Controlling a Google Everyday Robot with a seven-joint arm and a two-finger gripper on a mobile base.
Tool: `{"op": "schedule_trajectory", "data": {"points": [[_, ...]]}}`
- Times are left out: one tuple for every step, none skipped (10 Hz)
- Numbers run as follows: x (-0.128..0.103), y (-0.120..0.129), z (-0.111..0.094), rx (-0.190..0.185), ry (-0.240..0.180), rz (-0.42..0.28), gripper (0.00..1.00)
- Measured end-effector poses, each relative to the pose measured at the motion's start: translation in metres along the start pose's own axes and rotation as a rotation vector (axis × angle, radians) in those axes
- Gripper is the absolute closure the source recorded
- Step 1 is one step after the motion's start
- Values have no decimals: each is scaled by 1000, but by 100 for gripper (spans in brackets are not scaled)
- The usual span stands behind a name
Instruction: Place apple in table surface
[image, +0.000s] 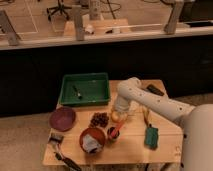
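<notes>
The apple (116, 117), small, round and pale yellow-orange, is low over or on the table surface (131, 148), just right of the dark grape cluster (99, 119). My white arm reaches in from the right, bends above the table's middle and points down. Its gripper (119, 111) is right over the apple and hides part of it. Whether the apple rests on the wood or hangs just above it cannot be made out.
A green tray (85, 90) stands at the back left and a purple plate (62, 118) at the left. A red bowl (92, 139) and a small cup (113, 133) stand in front. An elongated yellow fruit (146, 115), a green object (151, 136) and a black remote (154, 90) lie to the right.
</notes>
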Motion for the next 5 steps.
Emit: {"op": "schedule_trajectory", "data": {"points": [[1, 0, 0, 2, 1, 4, 20], [1, 0, 0, 5, 2, 7, 20], [2, 0, -2, 9, 2, 10, 20], [2, -3, -11, 28, 3, 12, 20], [2, -6, -24, 51, 6, 14, 20]]}}
